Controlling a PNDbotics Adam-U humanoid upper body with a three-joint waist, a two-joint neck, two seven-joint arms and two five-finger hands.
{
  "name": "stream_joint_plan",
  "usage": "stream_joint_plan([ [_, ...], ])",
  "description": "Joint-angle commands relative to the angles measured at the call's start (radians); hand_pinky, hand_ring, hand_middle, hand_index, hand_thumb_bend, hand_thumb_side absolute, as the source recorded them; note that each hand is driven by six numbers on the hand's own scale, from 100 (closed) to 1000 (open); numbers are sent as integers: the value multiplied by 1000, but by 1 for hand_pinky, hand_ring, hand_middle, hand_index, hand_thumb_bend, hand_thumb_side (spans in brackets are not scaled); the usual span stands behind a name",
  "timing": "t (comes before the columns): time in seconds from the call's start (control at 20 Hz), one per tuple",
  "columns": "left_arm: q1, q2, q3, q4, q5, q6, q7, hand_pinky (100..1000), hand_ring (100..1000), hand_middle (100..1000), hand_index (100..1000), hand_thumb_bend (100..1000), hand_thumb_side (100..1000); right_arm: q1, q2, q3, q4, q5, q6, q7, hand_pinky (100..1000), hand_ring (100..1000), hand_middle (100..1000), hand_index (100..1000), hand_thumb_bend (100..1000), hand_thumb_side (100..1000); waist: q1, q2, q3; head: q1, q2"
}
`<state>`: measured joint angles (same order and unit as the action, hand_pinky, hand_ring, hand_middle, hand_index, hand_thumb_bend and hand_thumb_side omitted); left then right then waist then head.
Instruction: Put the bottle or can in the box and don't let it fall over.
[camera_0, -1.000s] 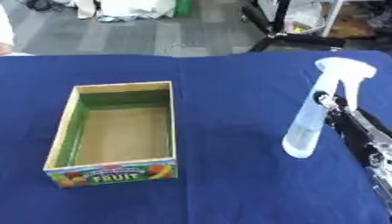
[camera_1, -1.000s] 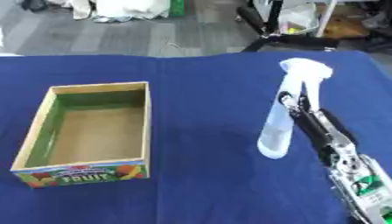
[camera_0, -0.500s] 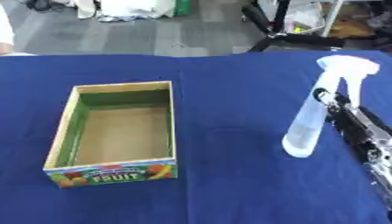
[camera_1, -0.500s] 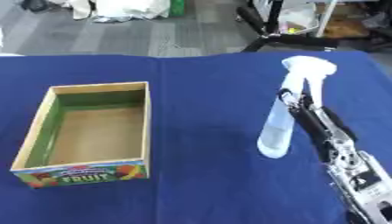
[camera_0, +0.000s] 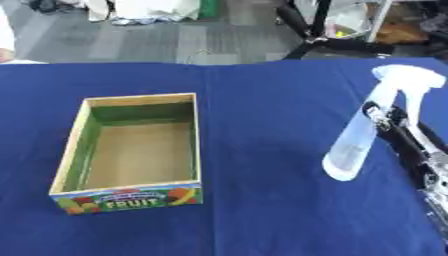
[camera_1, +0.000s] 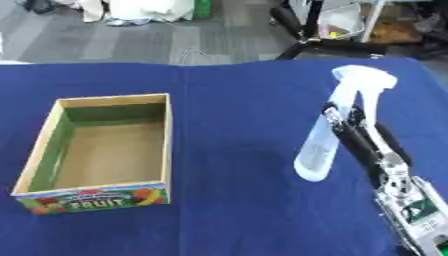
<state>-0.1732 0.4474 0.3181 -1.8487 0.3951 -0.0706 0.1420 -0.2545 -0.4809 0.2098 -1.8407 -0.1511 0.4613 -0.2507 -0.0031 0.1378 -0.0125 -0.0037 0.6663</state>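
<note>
Blue cloth covers your desk (camera_0: 254, 110) from edge to edge, with grey floor and the black legs of a stand beyond its far side. Your right hand (camera_1: 357, 131) comes in from the lower right corner, the arm running up and away from you in a long slant, silver joints nearest the camera and black fingers (camera_1: 339, 120) at the far end. Those fingers lie against the right side of the spray bottle (camera_1: 328, 142), just below its trigger head; whether they are curled round it or only pressed to it, you cannot tell from either view. Your left hand shows nowhere.

That spray bottle is clear, with a white trigger head, and it is on the right side of the desk, well apart from the box (camera_0: 131, 152). Its long axis leans: the base lies lower and toward the left, the head higher and toward the right, away from you.

On the left of the desk you have the box, open-topped cardboard with green inner walls and a fruit label on its near end.
</note>
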Motion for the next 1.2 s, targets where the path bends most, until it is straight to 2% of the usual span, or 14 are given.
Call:
stream_joint_plan([
  [0.05, -5, 26, 1, -9, 1, -1, -6, 899, 1000, 1000, 780, 649, 565, -15, -31, -7, -26, 4, 5, -9, 1000, 1000, 1000, 1000, 100, 838, 2, -8, -1, -5, -9],
  [1.2, -10, 25, -2, -10, 3, 0, -17, 899, 1000, 1000, 780, 641, 567, -80, -57, 2, 43, -73, 15, -6, 1000, 1000, 1000, 1000, 100, 864, 2, 0, 3, -14, -20],
])
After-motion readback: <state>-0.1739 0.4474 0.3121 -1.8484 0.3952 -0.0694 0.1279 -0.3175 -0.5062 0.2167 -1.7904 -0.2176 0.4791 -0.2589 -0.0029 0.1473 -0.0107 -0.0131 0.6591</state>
